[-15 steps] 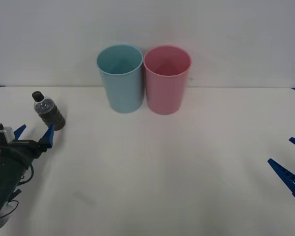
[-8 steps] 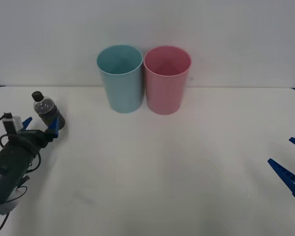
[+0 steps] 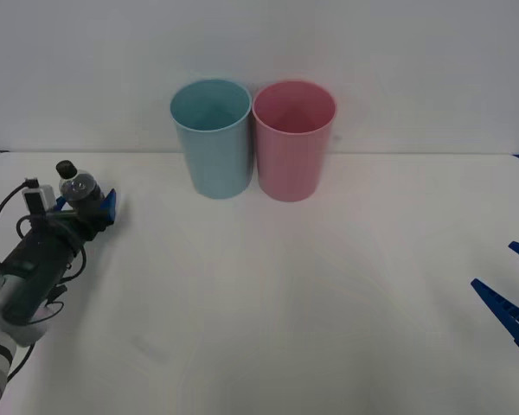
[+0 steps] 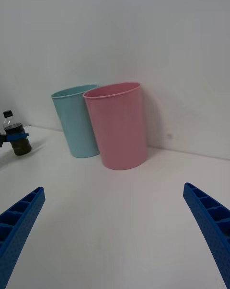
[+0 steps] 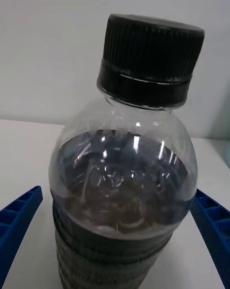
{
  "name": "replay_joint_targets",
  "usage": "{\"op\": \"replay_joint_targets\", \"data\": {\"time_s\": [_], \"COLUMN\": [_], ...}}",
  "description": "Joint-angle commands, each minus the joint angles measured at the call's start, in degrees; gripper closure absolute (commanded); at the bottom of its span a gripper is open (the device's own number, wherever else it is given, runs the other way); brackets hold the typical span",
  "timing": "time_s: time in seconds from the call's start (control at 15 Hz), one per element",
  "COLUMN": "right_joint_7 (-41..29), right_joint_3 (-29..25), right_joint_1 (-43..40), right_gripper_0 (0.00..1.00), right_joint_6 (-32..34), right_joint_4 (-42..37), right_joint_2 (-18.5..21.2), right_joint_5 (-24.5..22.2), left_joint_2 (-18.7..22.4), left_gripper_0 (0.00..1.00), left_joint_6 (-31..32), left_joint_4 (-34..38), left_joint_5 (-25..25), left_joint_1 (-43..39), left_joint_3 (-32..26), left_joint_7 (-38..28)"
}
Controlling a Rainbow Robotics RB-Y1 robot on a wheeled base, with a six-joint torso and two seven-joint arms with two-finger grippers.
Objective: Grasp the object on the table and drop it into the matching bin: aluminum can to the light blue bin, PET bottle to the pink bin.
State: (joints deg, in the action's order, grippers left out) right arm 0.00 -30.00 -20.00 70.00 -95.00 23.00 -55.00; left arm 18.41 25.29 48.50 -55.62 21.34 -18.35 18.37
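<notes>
Ribbed blue left end effector (image 3: 85, 206) flanks black-capped clear PET bottle (image 5: 122, 183).

bottles: 1 PET bottle (image 3: 76, 188) | bins: 2 (light blue bin (image 3: 212, 138), pink bin (image 3: 293, 143)) | tables: 1 table (image 3: 311, 294)

My front view is evenly and softly lit from above, the white table (image 3: 329, 285) bright without glare. Faint shadows sit under the light blue bin (image 3: 212, 138) and the pink bin (image 3: 292, 140). In my left wrist view small highlights glint on the PET bottle (image 5: 127, 174), which looks sharp, its shoulder bulging from closeness.
</notes>
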Motion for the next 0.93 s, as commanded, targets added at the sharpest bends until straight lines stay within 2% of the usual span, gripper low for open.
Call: {"op": "replay_joint_targets", "data": {"time_s": [0.07,0.2,0.27,0.33,0.4,0.53,0.93], "right_joint_7": [0.0,0.0,0.0,0.0,0.0,0.0,0.0], "right_joint_3": [0.0,0.0,0.0,0.0,0.0,0.0,0.0], "right_joint_1": [0.0,0.0,0.0,0.0,0.0,0.0,0.0], "right_gripper_0": [0.00,0.00,0.00,0.00,0.00,0.00,0.00], "right_joint_6": [0.0,0.0,0.0,0.0,0.0,0.0,0.0], "right_joint_4": [0.0,0.0,0.0,0.0,0.0,0.0,0.0], "right_joint_2": [0.0,0.0,0.0,0.0,0.0,0.0,0.0], "right_joint_5": [0.0,0.0,0.0,0.0,0.0,0.0,0.0], "left_joint_2": [0.2,0.2,0.2,0.2,0.2,0.4,0.3], "left_gripper_0": [0.00,0.00,0.09,0.81,1.00,1.00,1.00], "left_joint_6": [-0.3,-0.3,-0.3,-0.3,-0.3,-0.3,-0.3], "left_joint_4": [-1.7,-1.7,-1.7,-1.8,-1.8,-1.7,-1.7], "left_joint_5": [-0.1,-0.4,-0.4,-0.5,-0.8,-2.3,-1.9], "left_joint_1": [1.5,1.5,1.5,1.5,1.4,1.5,1.4], "left_joint_3": [0.1,0.2,0.2,0.3,0.5,0.5,0.9], "left_joint_7": [-0.1,-0.3,-0.3,0.0,0.2,0.3,-0.2]}}
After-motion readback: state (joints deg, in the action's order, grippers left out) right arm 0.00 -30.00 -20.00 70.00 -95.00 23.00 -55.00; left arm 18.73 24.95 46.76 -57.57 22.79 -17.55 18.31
